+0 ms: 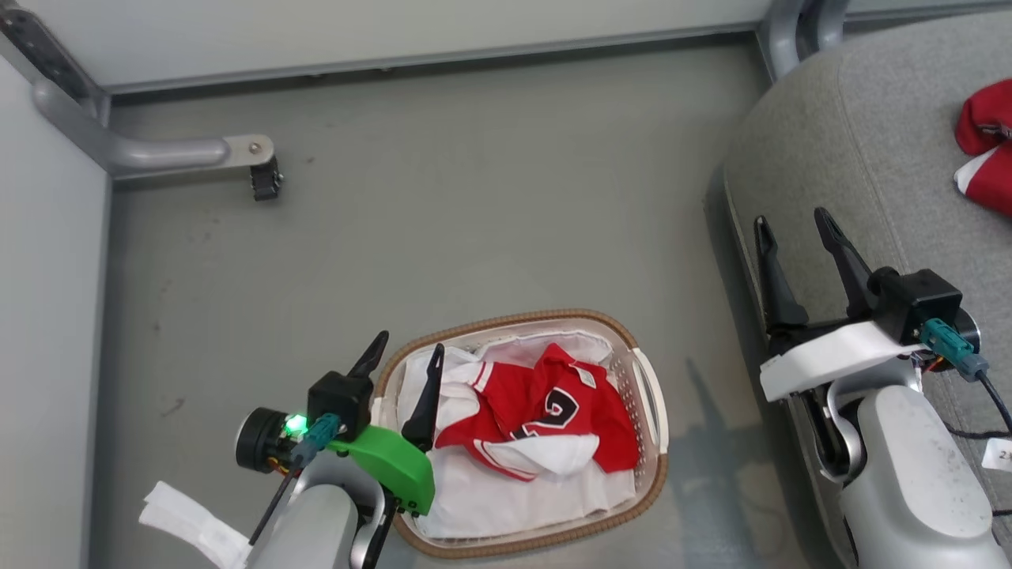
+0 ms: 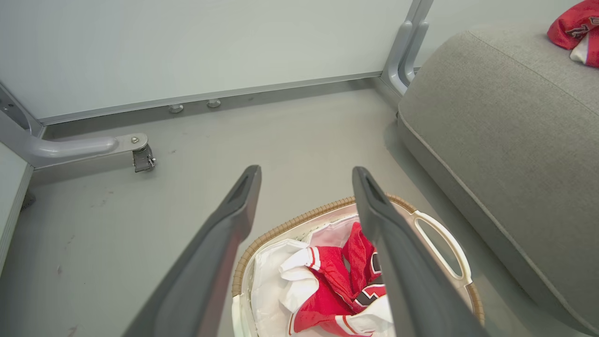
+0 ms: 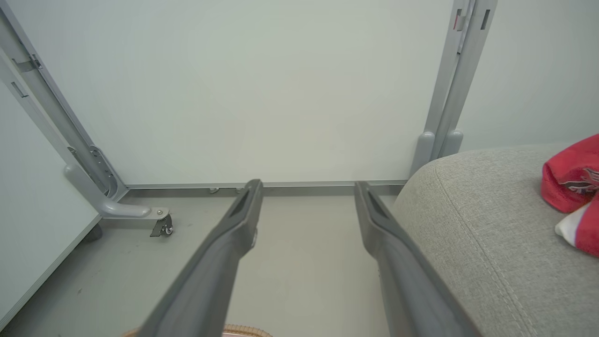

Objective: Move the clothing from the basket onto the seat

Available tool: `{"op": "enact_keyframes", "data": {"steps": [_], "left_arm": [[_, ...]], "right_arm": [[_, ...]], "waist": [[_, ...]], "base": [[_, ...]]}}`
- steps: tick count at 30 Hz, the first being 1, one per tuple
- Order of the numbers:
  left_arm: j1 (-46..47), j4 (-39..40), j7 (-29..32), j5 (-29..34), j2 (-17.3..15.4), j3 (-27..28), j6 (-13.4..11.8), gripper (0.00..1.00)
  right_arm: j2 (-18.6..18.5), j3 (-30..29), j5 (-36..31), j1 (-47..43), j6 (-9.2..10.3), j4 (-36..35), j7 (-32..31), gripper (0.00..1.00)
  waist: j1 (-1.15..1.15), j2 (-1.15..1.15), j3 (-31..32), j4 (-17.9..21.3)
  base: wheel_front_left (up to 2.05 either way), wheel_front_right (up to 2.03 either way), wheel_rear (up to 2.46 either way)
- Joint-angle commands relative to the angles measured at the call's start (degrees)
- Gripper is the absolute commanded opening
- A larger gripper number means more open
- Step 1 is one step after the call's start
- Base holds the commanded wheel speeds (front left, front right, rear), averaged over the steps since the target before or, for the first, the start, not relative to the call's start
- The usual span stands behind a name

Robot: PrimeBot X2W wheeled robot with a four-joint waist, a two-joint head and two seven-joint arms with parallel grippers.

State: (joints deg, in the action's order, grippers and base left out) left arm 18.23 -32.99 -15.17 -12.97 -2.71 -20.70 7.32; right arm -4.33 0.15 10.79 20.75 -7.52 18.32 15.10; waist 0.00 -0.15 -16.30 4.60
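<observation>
Clothing (image 1: pixel 545 411) in basket (image 1: pixel 553 314), some on seat (image 1: pixel 862 134) — L gripper (image 1: pixel 409 344), R gripper (image 1: pixel 791 217) spread

The left pincer (image 1: pixel 409 342) low at left and the right pincer (image 1: pixel 791 217) higher at right both point up the head view, fingers spread, gripping nothing.

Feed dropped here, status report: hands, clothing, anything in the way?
Left hand open at basket rim. Right hand open, empty, beside seat. Red jersey in basket, another red piece on seat. Nothing blocking.
</observation>
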Motion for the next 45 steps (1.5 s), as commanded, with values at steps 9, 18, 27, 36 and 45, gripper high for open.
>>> {"op": "enact_keyframes", "data": {"steps": [9, 18, 27, 36, 45], "left_arm": [[10.7, -14.0, 0.0, 0.2, -2.7, -13.8, 0.2, 1.00], [19.2, -28.3, 0.9, -2.3, -3.9, -27.1, 0.2, 1.00], [27.7, -37.3, 6.4, -0.4, -3.6, -34.2, -0.2, 1.00], [31.9, -39.6, 7.6, 1.1, -3.3, -37.1, -0.3, 1.00], [34.2, -40.2, 5.1, 0.2, -2.2, -38.1, 0.1, 1.00]], "right_arm": [[1.1, 2.1, 0.9, 5.4, 0.06, -2.2, 0.1, 1.00], [1.3, 4.0, 2.4, 7.4, 0.06, -3.6, 0.1, 1.00], [1.4, 5.6, 4.9, 9.3, 0.06, -4.0, 0.1, 1.00], [1.4, 6.2, 6.1, 10.1, 0.06, -4.9, 0.1, 1.00], [1.4, 7.3, 6.8, 11.5, 0.06, -5.2, 0.1, 1.00]], "waist": [[0.00, 0.15, -17.2, 10.2], [0.00, 0.15, -23.4, 12.4], [0.00, 0.15, -29.0, 13.5], [0.00, 0.15, -32.8, 14.6], [0.00, 0.15, -34.6, 14.7]], "base": [[0.00, 0.00, 0.00], [0.00, 0.00, 0.00], [0.00, 0.00, 0.00], [0.00, 0.00, 0.00], [0.00, 0.00, 0.00]]}}
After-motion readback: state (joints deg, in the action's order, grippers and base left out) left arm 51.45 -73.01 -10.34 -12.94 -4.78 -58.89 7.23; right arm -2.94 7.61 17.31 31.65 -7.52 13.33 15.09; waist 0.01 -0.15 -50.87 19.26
